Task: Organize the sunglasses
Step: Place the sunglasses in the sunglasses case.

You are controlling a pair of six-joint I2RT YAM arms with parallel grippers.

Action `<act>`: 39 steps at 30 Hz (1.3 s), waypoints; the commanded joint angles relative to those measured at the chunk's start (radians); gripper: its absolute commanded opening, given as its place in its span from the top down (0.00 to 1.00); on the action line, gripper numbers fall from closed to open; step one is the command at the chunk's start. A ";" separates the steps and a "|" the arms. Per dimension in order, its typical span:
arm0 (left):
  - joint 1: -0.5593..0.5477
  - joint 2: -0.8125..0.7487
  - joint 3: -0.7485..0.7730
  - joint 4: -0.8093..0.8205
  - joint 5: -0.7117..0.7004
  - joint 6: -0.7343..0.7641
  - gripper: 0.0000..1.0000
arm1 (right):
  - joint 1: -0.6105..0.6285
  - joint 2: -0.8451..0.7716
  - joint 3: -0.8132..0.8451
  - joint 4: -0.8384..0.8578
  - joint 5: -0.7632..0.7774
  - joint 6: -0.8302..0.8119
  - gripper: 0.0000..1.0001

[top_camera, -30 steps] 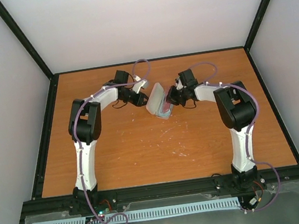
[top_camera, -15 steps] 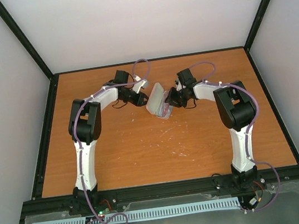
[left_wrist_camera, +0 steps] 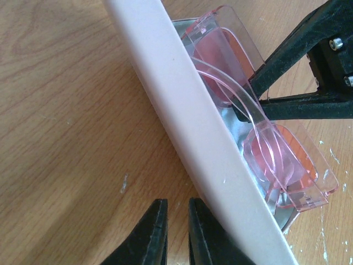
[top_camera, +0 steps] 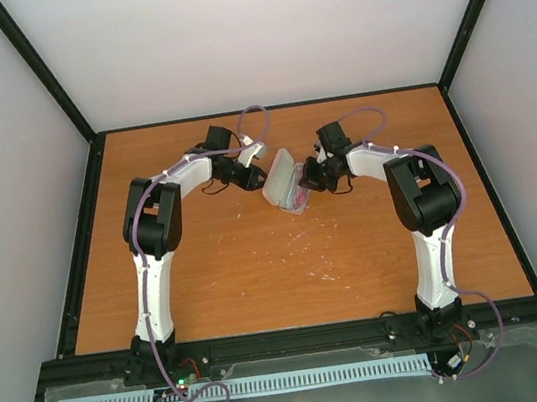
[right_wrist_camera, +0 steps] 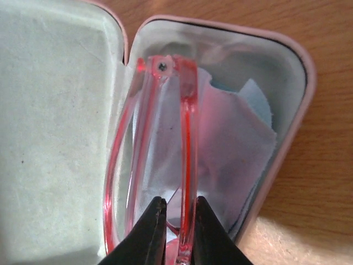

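The sunglasses (right_wrist_camera: pixel 187 127), folded, with a translucent red-pink frame, stand on edge inside the open pink case (right_wrist_camera: pixel 302 77), over the light blue cloth (right_wrist_camera: pixel 245 107). My right gripper (right_wrist_camera: pixel 178 221) is shut on the frame. In the left wrist view the sunglasses (left_wrist_camera: pixel 276 160) lie in the case's base with the right fingers (left_wrist_camera: pixel 287 61) pinching them. My left gripper (left_wrist_camera: pixel 177 232) is shut with a thin gap and empty, behind the raised case lid (left_wrist_camera: pixel 182 105); its right finger is against the lid. From above, the case (top_camera: pixel 279 177) sits between the left gripper (top_camera: pixel 253 176) and the right gripper (top_camera: pixel 303 184).
The orange wooden table (top_camera: pixel 258 263) has a black frame round it and white walls behind and at the sides. Both arm bases are bolted at the near edge. Small white scuff marks (top_camera: pixel 325 275) are on the table.
My right gripper has moved a little left and lower, taking the sunglasses further into the case. The left arm and the lid have not moved.
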 commanded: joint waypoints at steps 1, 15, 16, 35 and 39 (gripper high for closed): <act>-0.002 -0.020 0.011 0.020 0.023 -0.007 0.86 | 0.005 -0.015 -0.002 -0.022 0.029 -0.003 0.97; -0.002 -0.020 0.009 0.022 0.020 -0.007 0.85 | -0.024 -0.090 -0.167 0.319 -0.050 0.117 0.97; -0.003 -0.019 0.010 0.022 0.020 -0.009 0.85 | -0.025 -0.088 -0.171 0.335 -0.055 0.122 0.97; -0.002 -0.010 0.019 0.023 0.020 -0.010 0.86 | -0.028 -0.020 -0.040 0.061 -0.043 -0.066 0.84; -0.002 -0.007 0.028 0.021 0.021 -0.012 0.85 | -0.029 -0.015 -0.032 0.021 -0.028 -0.088 0.76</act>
